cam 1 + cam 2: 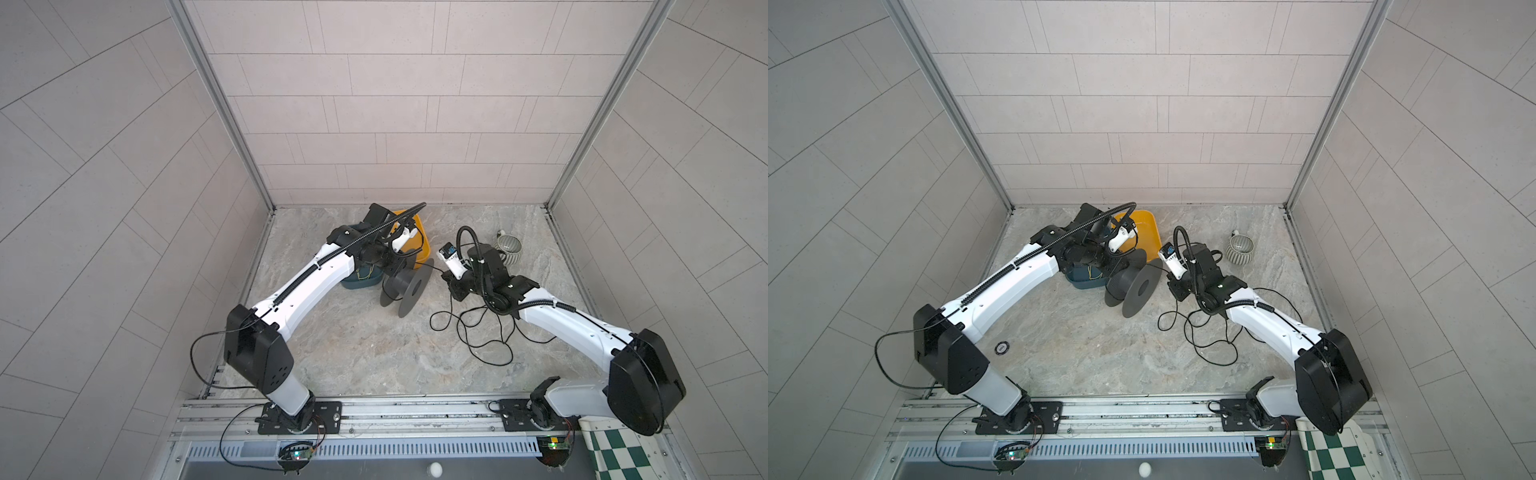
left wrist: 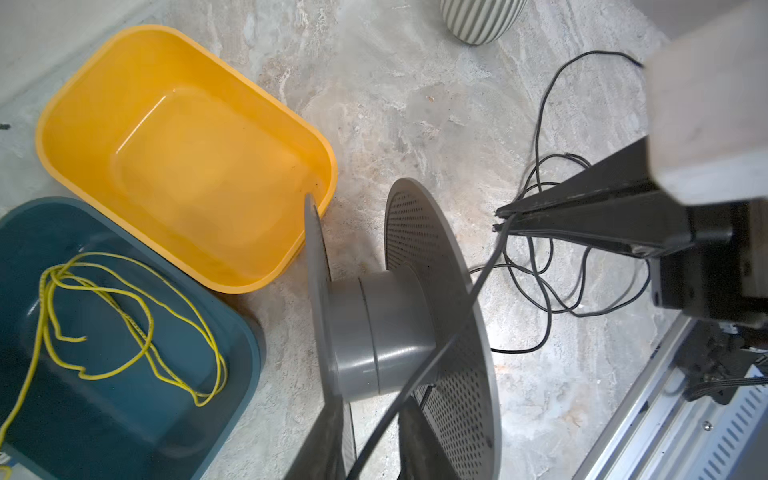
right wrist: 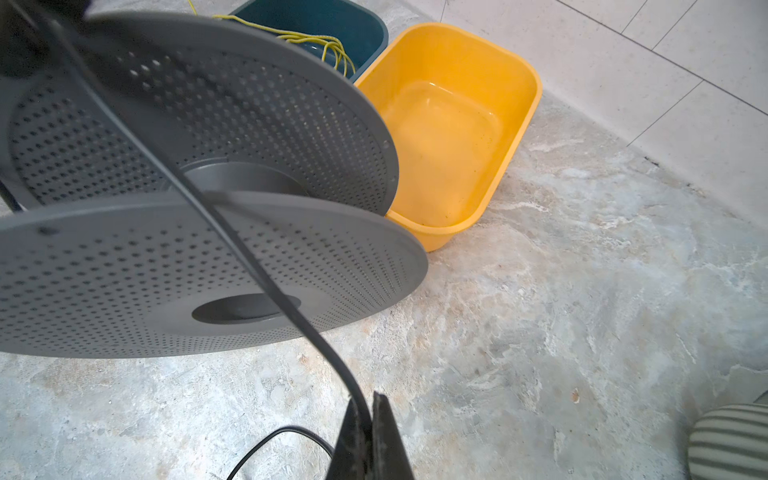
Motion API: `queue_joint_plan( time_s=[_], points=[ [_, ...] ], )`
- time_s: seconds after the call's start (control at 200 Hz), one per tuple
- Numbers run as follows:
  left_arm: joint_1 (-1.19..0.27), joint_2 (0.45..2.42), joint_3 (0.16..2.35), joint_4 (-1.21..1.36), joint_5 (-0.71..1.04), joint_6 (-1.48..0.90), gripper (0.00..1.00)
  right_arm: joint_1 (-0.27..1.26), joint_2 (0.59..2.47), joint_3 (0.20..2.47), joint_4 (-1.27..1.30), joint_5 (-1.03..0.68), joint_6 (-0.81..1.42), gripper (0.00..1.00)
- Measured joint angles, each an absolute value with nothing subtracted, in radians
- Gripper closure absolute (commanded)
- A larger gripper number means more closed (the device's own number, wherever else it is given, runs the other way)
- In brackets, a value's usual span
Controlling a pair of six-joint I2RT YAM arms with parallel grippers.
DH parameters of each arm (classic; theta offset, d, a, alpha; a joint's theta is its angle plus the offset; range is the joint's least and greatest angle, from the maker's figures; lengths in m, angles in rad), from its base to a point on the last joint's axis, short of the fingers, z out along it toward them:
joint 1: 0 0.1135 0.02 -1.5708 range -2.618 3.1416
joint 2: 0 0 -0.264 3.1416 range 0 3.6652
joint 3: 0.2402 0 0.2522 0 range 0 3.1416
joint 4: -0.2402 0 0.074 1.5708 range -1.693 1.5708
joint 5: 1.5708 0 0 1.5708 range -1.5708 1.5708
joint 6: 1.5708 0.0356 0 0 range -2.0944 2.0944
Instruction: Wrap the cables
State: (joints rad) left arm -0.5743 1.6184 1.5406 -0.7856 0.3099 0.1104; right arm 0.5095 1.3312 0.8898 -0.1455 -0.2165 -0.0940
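Black cable (image 3: 247, 257) pinched by right gripper (image 3: 365, 401), wrist views

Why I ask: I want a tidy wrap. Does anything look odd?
Yes: the black cable lies mostly in a loose tangle on the table, while the core of the grey spool is bare; one strand crosses its flange to the right gripper.
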Motion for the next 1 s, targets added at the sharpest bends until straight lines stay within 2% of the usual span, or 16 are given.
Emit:
queue_joint_plan(
  time_s=[0.185,0.41,0.47,0.581,0.681,0.851,1.001],
  points=[
    [-0.574,1.637,1.561,-0.793,0.312,0.114,0.82,0.508,1.331,0.890,-0.146,-0.191,-0.097,1.00],
    [-0.574,1.636,1.567,-0.803,0.295,0.105,0.82,0.505,1.331,0.890,-0.147,-0.168,-0.097,1.00],
    [-0.574,1.636,1.574,-0.815,0.288,0.105,0.77,0.505,1.331,0.890,-0.147,-0.160,-0.098,1.00],
    [-0.574,1.636,1.586,-0.839,0.274,0.097,0.55,0.505,1.333,0.890,-0.149,-0.142,-0.109,1.00],
    [-0.574,1.636,1.586,-0.853,0.255,0.096,0.44,0.505,1.345,0.889,-0.157,-0.129,-0.117,1.00],
    [-0.569,1.636,1.592,-0.860,0.240,0.094,0.41,0.505,1.351,0.874,-0.160,-0.122,-0.126,1.00],
    [-0.553,1.637,1.607,-0.861,0.236,0.093,0.45,0.505,1.372,0.863,-0.153,-0.113,-0.133,1.00]
  ],
)
